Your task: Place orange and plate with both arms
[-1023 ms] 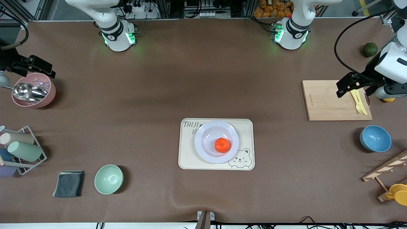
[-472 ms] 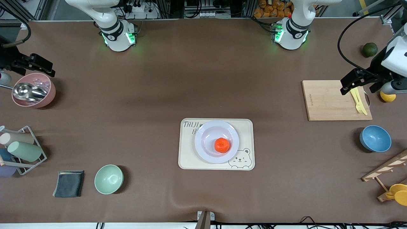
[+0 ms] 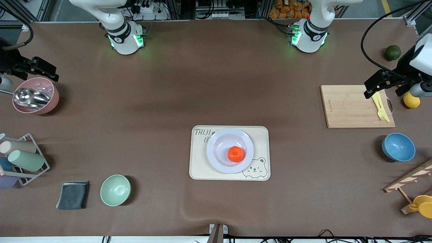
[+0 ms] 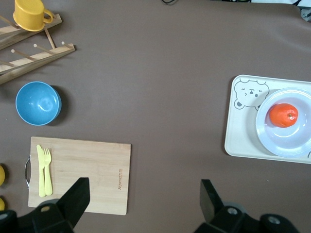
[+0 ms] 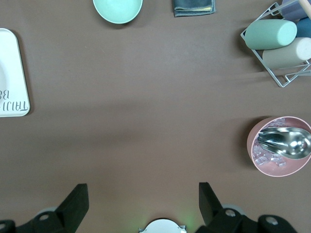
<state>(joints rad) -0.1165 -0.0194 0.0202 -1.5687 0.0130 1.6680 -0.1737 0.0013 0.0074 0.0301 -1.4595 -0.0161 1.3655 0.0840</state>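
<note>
left fingers: the left gripper (image 3: 371, 88) has its fingers (image 4: 77, 194) spread wide with nothing in them, up over the cutting board (image 3: 357, 106) with the yellow fork (image 3: 380, 108)
right fingers: the right gripper (image 3: 47, 71) is spread and empty too, over the pink bowl (image 3: 35, 96) with the scoop
what changed: the left arm has backed off toward its end of the table over the last second, the right one hasn't budged, so it looks like both are done
orange: the orange (image 3: 235, 154) sits in the well of the plate (image 3: 216, 148), dimple up, round so no real long axis
plate: flat on the bear tray (image 3: 199, 168), mid table
</note>
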